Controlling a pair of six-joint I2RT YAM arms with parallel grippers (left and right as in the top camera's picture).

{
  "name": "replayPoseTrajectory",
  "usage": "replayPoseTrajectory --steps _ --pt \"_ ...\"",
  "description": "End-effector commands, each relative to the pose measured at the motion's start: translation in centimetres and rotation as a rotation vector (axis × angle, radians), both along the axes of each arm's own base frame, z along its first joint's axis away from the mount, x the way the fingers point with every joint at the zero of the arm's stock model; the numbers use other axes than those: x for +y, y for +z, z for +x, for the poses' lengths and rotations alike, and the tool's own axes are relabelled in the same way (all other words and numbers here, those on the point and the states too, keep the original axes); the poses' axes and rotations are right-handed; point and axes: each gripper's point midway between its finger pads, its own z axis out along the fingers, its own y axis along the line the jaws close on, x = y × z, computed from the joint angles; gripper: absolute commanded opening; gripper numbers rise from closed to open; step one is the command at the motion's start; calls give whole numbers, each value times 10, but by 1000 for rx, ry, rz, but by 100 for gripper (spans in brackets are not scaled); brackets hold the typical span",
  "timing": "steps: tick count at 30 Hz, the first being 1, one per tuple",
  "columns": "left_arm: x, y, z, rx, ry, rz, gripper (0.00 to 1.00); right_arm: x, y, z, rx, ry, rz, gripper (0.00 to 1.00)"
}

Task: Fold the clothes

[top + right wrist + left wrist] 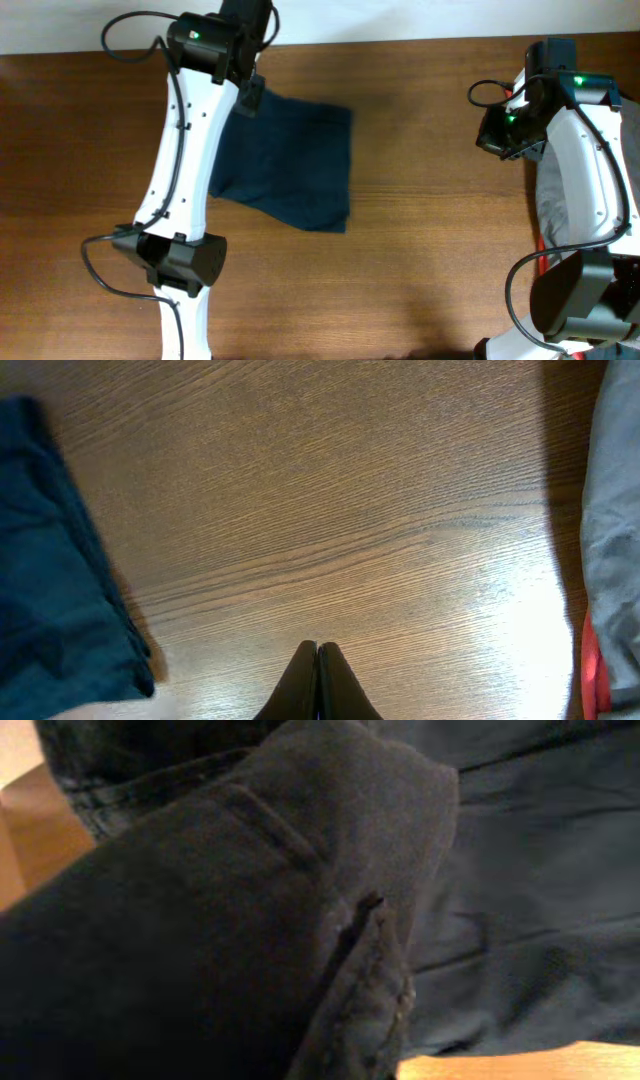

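Observation:
The dark navy shorts point(295, 160) are held up folded over the wooden table, left of centre, roughly a rectangle with a slanted front edge. My left gripper point(250, 97) is at their far-left corner. In the left wrist view a raised fold of the shorts point(300, 890) fills the frame and hides the fingers, so the gripper looks shut on that fabric. My right gripper point(318, 650) is shut and empty above bare table at the right point(505, 130), well apart from the shorts, whose edge shows in the right wrist view point(60, 590).
A grey garment point(545, 205) lies at the table's right edge under the right arm, with a red cloth point(543, 262) beside it. Both also show in the right wrist view: the grey garment point(615, 540) and the red cloth point(598, 670). The left arm crosses the table's left side.

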Motion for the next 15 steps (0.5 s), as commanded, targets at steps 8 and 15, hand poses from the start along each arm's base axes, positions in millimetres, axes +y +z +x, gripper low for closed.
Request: replayPoseTrajectory --steps 8,15 --pt "-68 -90 -12 109 32 -16 1 0 -1 -1 8 1 8 4" --pt "-60 -111 -21 109 97 95 0 0 -2 -2 13 1 8 4"
